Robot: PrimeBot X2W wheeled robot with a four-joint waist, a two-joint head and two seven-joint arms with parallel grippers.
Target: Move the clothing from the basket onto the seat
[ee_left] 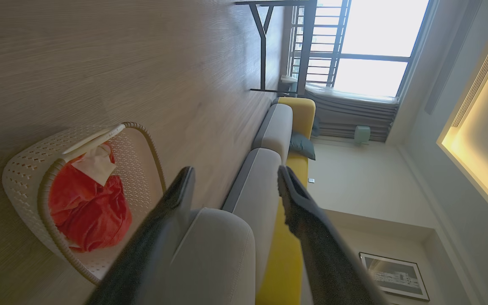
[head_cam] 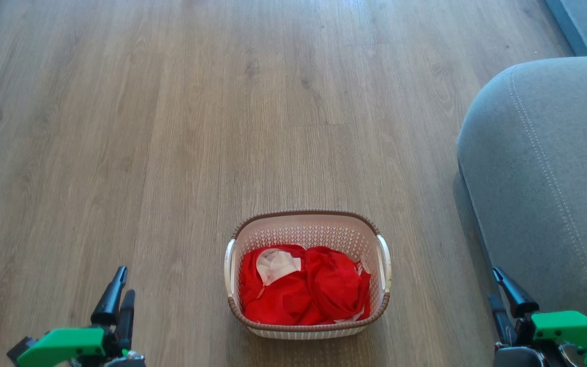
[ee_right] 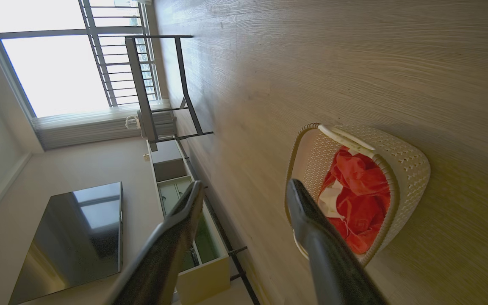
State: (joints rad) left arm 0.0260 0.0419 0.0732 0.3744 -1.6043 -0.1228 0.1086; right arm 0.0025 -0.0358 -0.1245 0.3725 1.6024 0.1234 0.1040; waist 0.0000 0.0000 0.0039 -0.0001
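Observation:
The cream-white basket (head_cam: 307, 230) with a brown rim stands on the wooden floor just in front of me. The bright red clothing (head_cam: 319, 293), with a white lining patch on top, is bunched inside it. To the right lies the grey seat (head_cam: 543, 173), its rounded corner and light stitching facing me. My left gripper (head_cam: 124, 283) hovers open at the lower left, well left of the basket. At the lower right my right gripper (head_cam: 496, 285) is open beside the seat's edge. Both hold nothing. The left wrist view shows the basket (ee_left: 28, 169), clothing (ee_left: 87, 207) and seat (ee_left: 223, 250); the right wrist view shows the basket (ee_right: 405, 165) and clothing (ee_right: 362, 199).
Bare wooden floor (head_cam: 171, 127) spreads ahead and to the left. Farther off are a black-framed table (ee_right: 159, 84), a low cabinet (ee_right: 184, 203) under a dark TV screen (ee_right: 74, 237), a yellow-backed sofa (ee_left: 295, 127) and a bright window (ee_left: 371, 46).

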